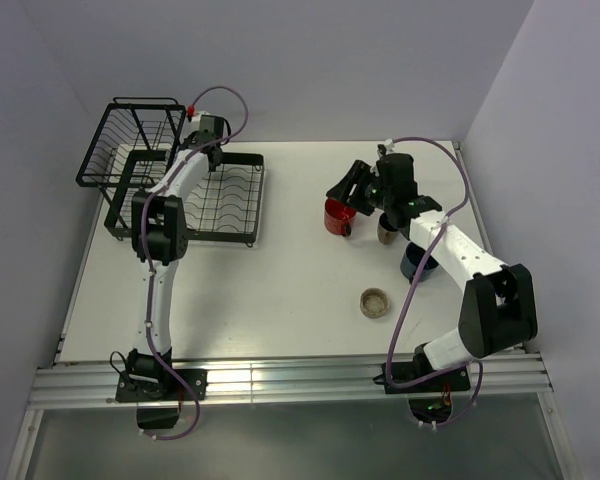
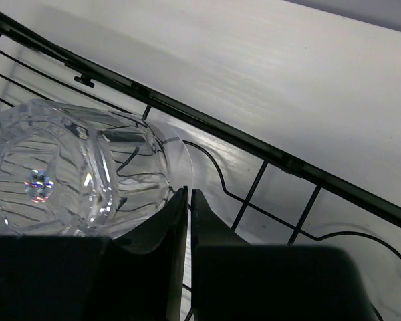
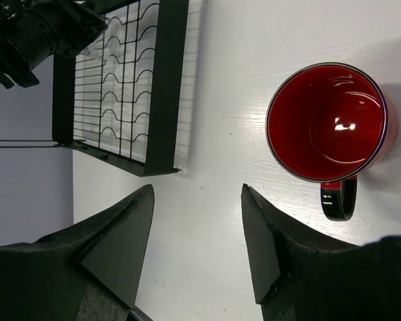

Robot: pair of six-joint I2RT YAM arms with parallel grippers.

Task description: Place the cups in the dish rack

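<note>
Right wrist view carries the relation that matters. The right gripper [image 3: 197,244] is spread wide with nothing between its fingers, and the red mug [image 3: 327,124] sits at about 1 o'clock from the gap, apart from both fingertips. The mug stands upright on the table [image 3: 207,167], mouth up, with its handle pointing to 6 o'clock in that view. A grasp would probably call for a shift toward 1 o'clock before descending.

From the top external camera, the right gripper [image 1: 355,185] hovers just beside the red mug [image 1: 338,217], which lies at roughly 7 o'clock from it. The right arm is clearly the nearer one to this mug. The dish rack [image 1: 257,195] lies well apart at 9 o'clock from the mug.

The left gripper [image 1: 212,140] is over the rack. In its wrist view the fingers stand almost together, and the left gripper [image 2: 189,194] seems to pinch the wall of the clear glass [image 2: 67,174], though refraction makes the contact hard to confirm. The glass is tilted above the rack's wires [image 2: 267,150], and whether it rests on them cannot be told.

The right arm hides much of the tan cup [image 1: 388,232] and the dark blue mug [image 1: 417,262]. The low beige cup [image 1: 375,302] stands in plain sight at 6 o'clock from them.
</note>
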